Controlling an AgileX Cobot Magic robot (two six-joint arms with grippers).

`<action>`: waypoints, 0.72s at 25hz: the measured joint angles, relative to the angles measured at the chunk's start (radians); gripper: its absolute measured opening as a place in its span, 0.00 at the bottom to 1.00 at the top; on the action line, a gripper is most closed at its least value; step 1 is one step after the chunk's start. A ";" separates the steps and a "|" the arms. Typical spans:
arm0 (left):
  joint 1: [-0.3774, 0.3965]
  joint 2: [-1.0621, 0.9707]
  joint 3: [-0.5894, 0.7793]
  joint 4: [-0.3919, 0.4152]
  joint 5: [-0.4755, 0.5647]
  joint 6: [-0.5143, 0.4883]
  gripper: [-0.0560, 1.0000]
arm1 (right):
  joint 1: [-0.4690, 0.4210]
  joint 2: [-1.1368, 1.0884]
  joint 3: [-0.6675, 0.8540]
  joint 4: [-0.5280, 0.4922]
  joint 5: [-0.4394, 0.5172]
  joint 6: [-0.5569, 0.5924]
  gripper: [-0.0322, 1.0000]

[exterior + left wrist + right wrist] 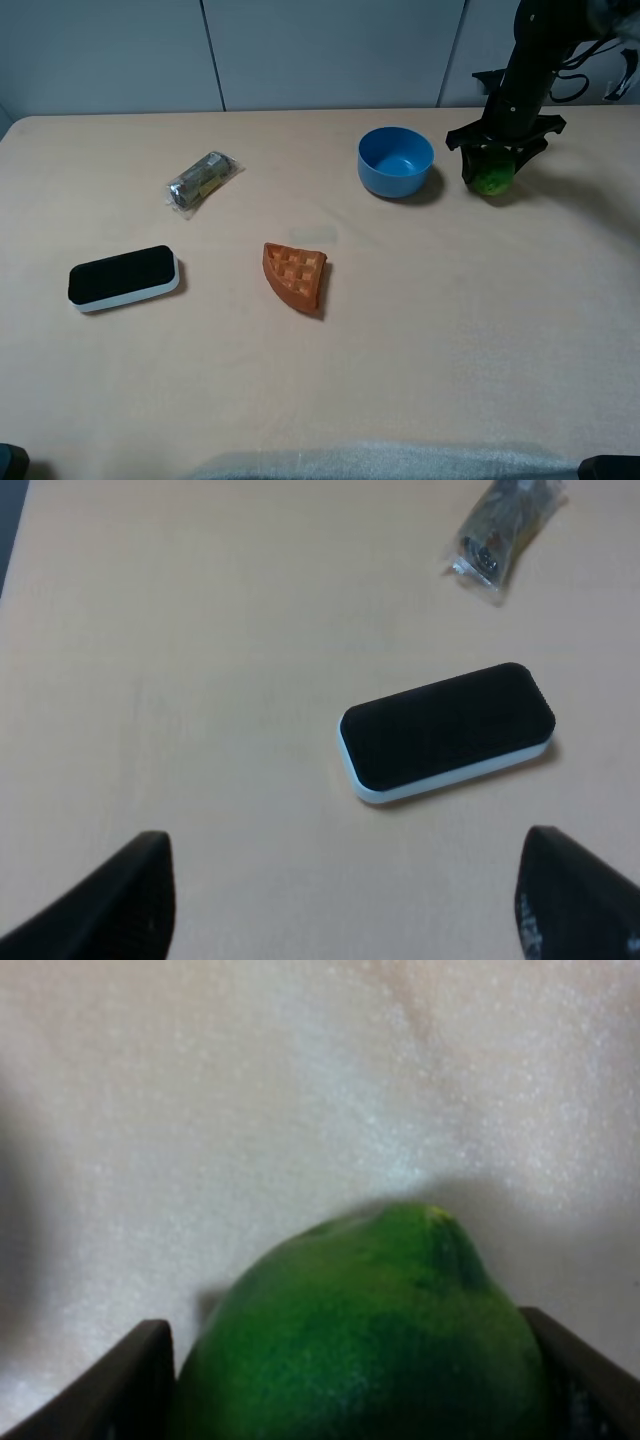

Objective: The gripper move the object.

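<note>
1. The right gripper [497, 160] stands over the far right part of the counter [450, 330]. Its two fingers are closed in against the flanks of a green egg-shaped fruit [492, 175].
2. In the right wrist view the fruit [370, 1340] fills the gap between the fingers, and each dark finger meets a side of it.
3. The fruit sits near the blue bowl [396, 160] but apart from it, on the side away from the waffle wedge [296, 275]. I cannot tell whether it rests on the counter or hangs just clear.
4. The left gripper [345, 910] is spread wide and holds nothing. It hovers above the counter near a black-topped white block [447, 730].
5. The fruit's skin looks glossy and rounded, so it is probably slippery. It is likely firm and fairly light.
6. The safest hold is likely across the widest middle. A pinch nearer the tapered end could squeeze it out.
</note>
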 joint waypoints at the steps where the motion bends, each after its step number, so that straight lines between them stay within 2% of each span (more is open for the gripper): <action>1: 0.000 0.000 0.000 0.000 0.000 0.000 0.78 | 0.000 0.000 -0.001 0.000 -0.001 -0.004 0.52; 3: 0.000 0.000 0.000 0.000 0.000 0.000 0.78 | 0.002 0.000 -0.001 -0.009 -0.002 -0.015 0.62; 6: 0.000 0.000 0.000 0.000 0.000 0.000 0.78 | 0.003 0.000 -0.002 -0.008 -0.005 -0.017 0.68; 18: 0.000 0.000 0.000 0.000 0.000 0.000 0.78 | 0.003 -0.012 -0.002 -0.013 -0.011 -0.018 0.70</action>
